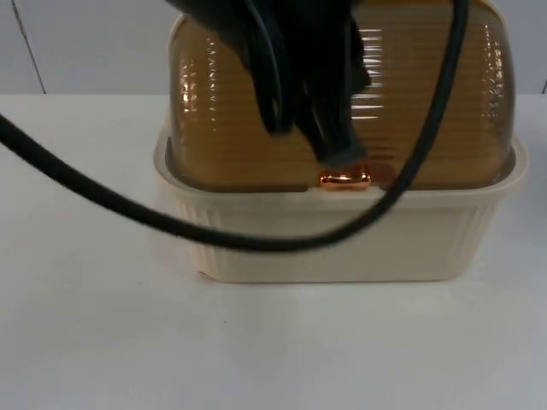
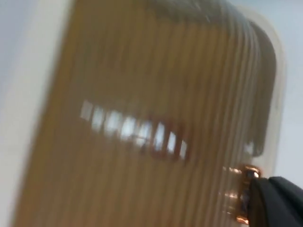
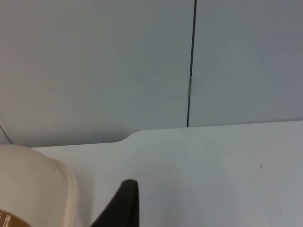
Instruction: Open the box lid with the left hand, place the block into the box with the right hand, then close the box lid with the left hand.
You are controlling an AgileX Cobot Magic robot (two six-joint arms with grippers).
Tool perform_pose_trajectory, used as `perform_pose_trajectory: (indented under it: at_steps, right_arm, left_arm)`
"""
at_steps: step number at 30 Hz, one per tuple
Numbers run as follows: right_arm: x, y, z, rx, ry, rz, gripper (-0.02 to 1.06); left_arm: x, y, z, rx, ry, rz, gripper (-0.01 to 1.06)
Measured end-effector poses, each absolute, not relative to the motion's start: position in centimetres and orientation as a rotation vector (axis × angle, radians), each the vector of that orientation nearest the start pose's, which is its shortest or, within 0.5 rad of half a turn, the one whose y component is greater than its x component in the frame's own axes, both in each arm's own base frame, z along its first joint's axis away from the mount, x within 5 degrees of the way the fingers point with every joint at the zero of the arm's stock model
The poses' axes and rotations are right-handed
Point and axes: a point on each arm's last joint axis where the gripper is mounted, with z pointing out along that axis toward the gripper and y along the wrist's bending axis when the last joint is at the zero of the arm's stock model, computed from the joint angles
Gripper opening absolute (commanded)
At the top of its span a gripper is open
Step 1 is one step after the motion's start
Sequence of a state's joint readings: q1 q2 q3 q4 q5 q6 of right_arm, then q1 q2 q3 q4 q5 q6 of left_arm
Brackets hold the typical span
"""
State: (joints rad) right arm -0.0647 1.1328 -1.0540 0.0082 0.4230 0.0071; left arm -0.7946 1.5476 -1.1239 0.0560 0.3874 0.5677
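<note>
A cream ribbed box point(image 1: 342, 235) stands in the middle of the table, and its amber see-through ribbed lid point(image 1: 214, 111) lies down on the rim. A small copper handle point(image 1: 344, 179) sits at the lid's front edge. My left gripper point(image 1: 340, 154) reaches down over the lid, its black tip just above the handle. In the left wrist view the lid point(image 2: 142, 118) is close up, with the copper handle point(image 2: 244, 191) right beside my left gripper point(image 2: 277, 203). My right gripper point(image 3: 120, 208) waits beside the box's cream corner point(image 3: 42, 184), above bare table.
A black cable point(image 1: 128, 205) hangs across the front of the box in the top view. White table top point(image 1: 256, 350) spreads in front of the box. The grey partition wall point(image 3: 118, 61) rises behind the table's far edge.
</note>
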Motion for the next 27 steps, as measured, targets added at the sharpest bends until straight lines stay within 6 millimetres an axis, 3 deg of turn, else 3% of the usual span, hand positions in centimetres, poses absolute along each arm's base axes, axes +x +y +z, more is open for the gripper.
perform_pose_trajectory:
  at_steps: [2, 3, 7, 8, 12, 13, 16, 17, 18, 22, 23, 24, 27]
  right_arm:
    - [24.9, -1.6, 38.3, 0.076, 1.981, -0.029, 1.05]
    - [24.9, -1.6, 38.3, 0.076, 1.981, -0.029, 1.05]
    - [24.9, -1.6, 38.4, 0.076, 1.972, -0.029, 1.05]
    - [24.9, -1.6, 38.4, 0.076, 1.972, -0.029, 1.05]
    - [24.9, -1.6, 38.4, 0.098, 1.963, -0.015, 1.05]
    - [24.9, -1.6, 38.4, 0.098, 1.963, -0.015, 1.05]
    - [24.9, -1.6, 38.4, 0.101, 1.963, -0.013, 1.05]
    - [24.9, -1.6, 38.4, 0.101, 1.963, -0.013, 1.05]
    - [24.9, -1.6, 38.4, 0.101, 1.963, -0.013, 1.05]
    - [24.7, -1.6, 38.6, 0.101, 1.954, -0.012, 1.05]
    - [24.7, -1.6, 38.6, 0.101, 1.954, -0.012, 1.05]
    - [24.5, -1.6, 38.8, 0.101, 1.947, -0.012, 1.05]
    - [24.0, -1.5, 39.2, 0.1, 1.93, -0.013, 1.05]
  left_arm:
    - [24.0, -23.4, 30.3, 1.414, 1.736, -0.083, 0.0]
    - [24.0, -23.4, 30.3, 1.414, 1.736, -0.083, 0.0]
    - [24.4, -19.9, 34.6, 1.192, 1.739, -0.106, 0.0]
    - [24.4, -19.9, 34.6, 1.192, 1.739, -0.106, 0.0]
    - [26.4, -14.8, 39.3, 0.849, 1.799, -0.152, 0.0]
    - [26.4, -14.8, 39.3, 0.849, 1.799, -0.152, 0.0]
    - [27.8, -11.2, 41.5, 0.617, 1.821, -0.195, 0.0]
    - [28.3, -9.9, 42.0, 0.539, 1.828, -0.206, 0.0]
    - [28.3, -9.9, 42.0, 0.539, 1.828, -0.206, 0.0]
    - [29.4, -4.9, 42.7, 0.279, 1.854, -0.217, 0.0]
    - [29.4, -4.9, 42.7, 0.279, 1.854, -0.217, 0.0]
    - [29.6, -3.0, 42.6, 0.212, 1.87, -0.192, 0.0]
    - [29.8, -1.0, 42.5, 0.138, 1.88, -0.16, 0.0]
